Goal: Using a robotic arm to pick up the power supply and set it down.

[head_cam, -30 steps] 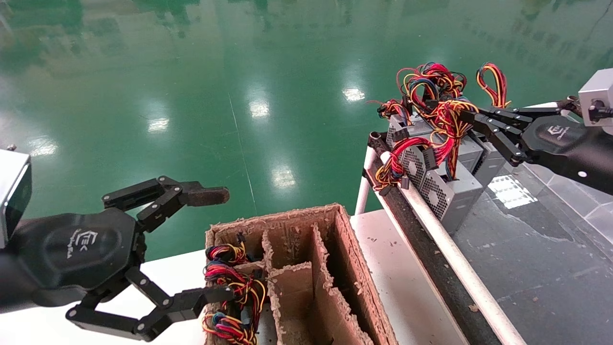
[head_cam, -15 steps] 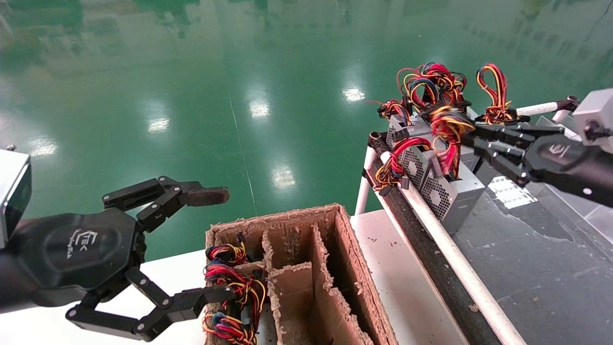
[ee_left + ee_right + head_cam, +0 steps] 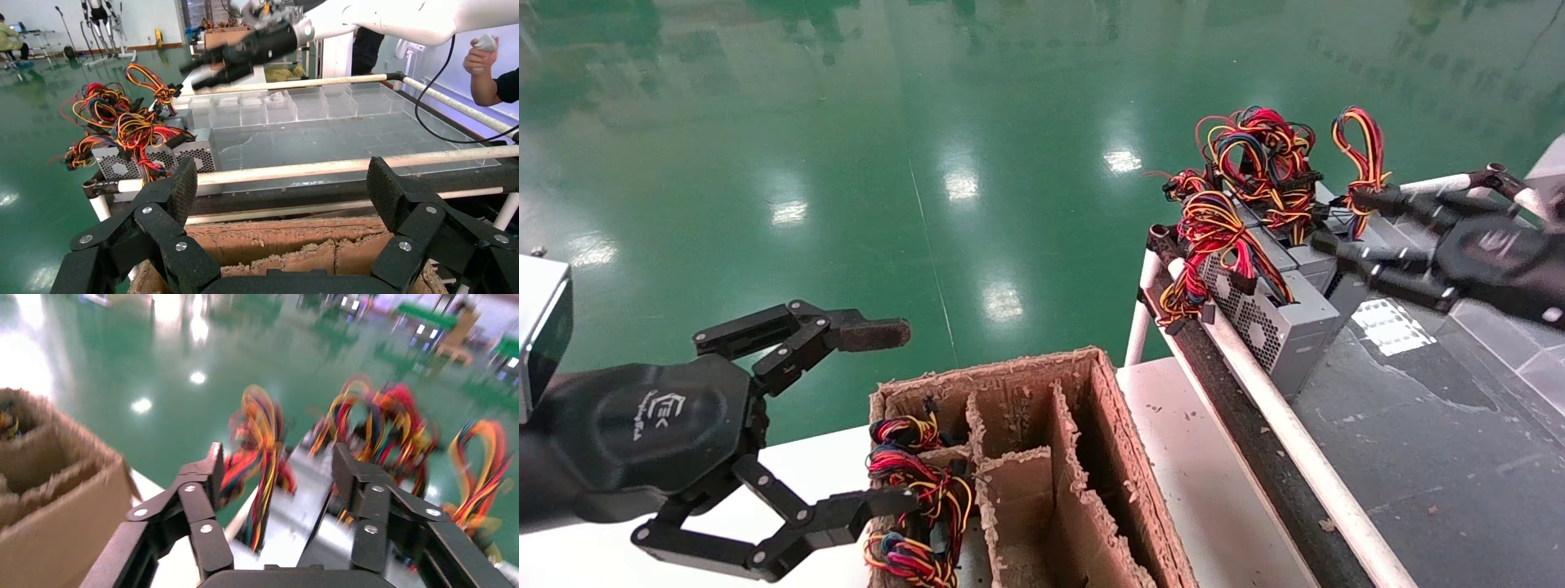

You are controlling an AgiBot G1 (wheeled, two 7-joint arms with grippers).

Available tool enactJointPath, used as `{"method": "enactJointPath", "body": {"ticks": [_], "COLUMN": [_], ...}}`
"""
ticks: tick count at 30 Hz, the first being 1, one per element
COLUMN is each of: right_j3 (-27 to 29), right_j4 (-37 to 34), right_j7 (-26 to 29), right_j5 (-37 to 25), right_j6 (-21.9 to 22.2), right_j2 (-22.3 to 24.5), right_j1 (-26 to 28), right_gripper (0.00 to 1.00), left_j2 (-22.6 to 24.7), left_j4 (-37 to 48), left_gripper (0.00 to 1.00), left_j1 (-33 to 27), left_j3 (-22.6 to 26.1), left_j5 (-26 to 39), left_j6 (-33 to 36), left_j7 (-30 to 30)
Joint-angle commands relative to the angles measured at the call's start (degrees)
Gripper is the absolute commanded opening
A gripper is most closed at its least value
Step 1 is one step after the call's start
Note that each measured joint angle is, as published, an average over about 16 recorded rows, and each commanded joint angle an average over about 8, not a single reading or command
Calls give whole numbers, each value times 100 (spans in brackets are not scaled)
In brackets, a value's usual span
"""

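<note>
A partitioned cardboard box (image 3: pixel 1042 457) (frayed edges) stands before glossy green floor (image 3: pixel 846 147).

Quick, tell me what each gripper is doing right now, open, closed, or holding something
Left gripper: open, empty, beside the cardboard box.
Right gripper: open, holding nothing, at the power supplies on the cart.

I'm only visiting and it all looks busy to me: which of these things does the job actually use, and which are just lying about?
In the job:
- right gripper, open, beside the wire bundles
- power supply at the near end of the row on the cart

Lying about:
- left gripper, open, idle over the cardboard box
- green floor
</note>
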Motion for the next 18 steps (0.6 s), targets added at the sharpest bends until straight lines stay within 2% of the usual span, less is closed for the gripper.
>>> {"method": "enactJointPath", "body": {"ticks": [1,18], "right_j3": [59,96], "right_j4": [49,1130], "right_j7": [19,465], "right_j5": [93,646], "right_j6": [-42,-261], "right_j2": [31,145], "right_j1": [17,-484], "right_gripper": [100,100], "left_j2": [0,-1], "left_j4": [0,2], "left_gripper": [100,100], "left_j1": [0,1], "left_j3": [0,0], "left_j5": [0,-1], "left_j6": [0,-1], "left_j7": [0,1]}}
